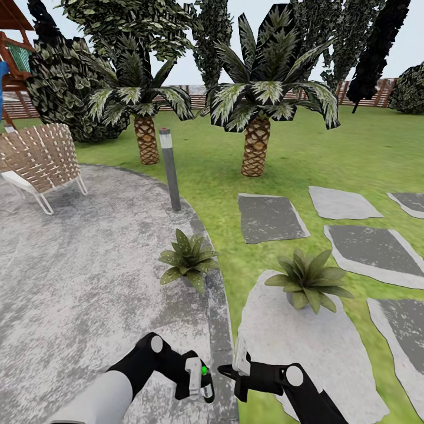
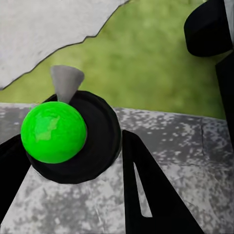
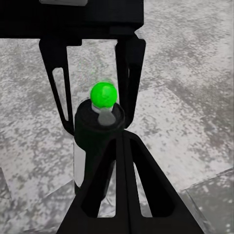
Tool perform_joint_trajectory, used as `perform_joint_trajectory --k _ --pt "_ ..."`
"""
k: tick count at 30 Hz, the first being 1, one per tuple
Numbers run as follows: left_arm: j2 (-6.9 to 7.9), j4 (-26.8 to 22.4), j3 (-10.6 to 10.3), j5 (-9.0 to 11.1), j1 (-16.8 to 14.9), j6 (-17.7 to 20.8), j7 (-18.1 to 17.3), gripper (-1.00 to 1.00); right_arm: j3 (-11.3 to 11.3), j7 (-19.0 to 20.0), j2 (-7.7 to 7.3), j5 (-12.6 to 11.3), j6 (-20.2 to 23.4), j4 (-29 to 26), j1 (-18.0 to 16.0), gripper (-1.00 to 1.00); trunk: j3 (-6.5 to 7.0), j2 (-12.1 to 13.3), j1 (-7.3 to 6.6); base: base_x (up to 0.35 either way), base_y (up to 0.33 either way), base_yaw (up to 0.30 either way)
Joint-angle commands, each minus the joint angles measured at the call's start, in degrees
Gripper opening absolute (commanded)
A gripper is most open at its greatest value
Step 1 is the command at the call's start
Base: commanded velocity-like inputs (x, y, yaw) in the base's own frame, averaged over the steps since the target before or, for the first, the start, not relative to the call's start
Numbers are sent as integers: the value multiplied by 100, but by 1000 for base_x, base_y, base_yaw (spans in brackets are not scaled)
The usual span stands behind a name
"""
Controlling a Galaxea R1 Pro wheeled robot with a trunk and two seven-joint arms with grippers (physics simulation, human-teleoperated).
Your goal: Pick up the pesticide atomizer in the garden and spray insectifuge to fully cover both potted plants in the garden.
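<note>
Two palms (image 1: 256, 112) with scaly brown trunks stand on the grass, the left one (image 1: 144, 112) near the patio's edge. A grey lamp post (image 1: 170, 169) rises upright at that edge, a red dot near its top. A woven chair (image 1: 40, 160) sits on the paving to the left. Dark trees (image 1: 377, 47) line the back, and a wooden play structure (image 1: 13, 41) shows at the far left.
</note>
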Motion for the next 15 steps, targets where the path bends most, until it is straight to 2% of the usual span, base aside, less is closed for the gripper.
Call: perform_joint_trajectory --k 1,5,15 --pt "-27 -9 -2 -25 -2 -19 -11 -100 -7 3 2 43 -26 -5 -2 -100 -5 -2 -1 0 0 0" --pt "-135 -9 -6 8 -4 -22 -11 -100 -7 3 2 43 -26 -10 -2 -100 -5 -2 -1 0 0 0" --pt "-228 -9 -10 30 -3 -37 -11 -100 -7 3 2 49 -25 -81 -2 -100 -5 -2 -1 0 0 0"
